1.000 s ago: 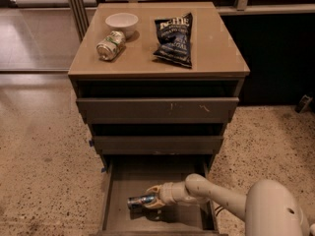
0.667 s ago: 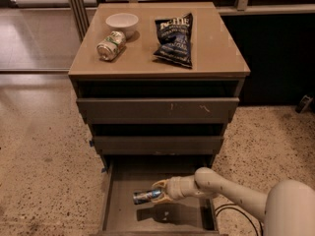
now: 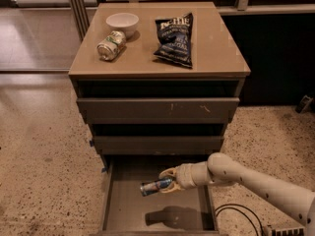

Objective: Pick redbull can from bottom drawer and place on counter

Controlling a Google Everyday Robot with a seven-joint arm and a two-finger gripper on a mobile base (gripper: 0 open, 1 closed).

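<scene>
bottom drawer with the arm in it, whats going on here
The robot's arm reaches into the open bottom drawer. Its tool grips the redbull can, holding it sideways above the drawer floor. The can is not yet on the counter, where a white bowl, a tipped green can and a chip bag sit.

Arm (image 3: pixel 246 178) stretched out low, gripper (image 3: pixel 164 182) clamped around the redbull can (image 3: pixel 150 187).

White bowl (image 3: pixel 122 21), green-silver can (image 3: pixel 111 45) lying beside it; dark chip bag (image 3: pixel 173 39) near; black cable (image 3: pixel 236 211) on speckled floor (image 3: pixel 44 171).
</scene>
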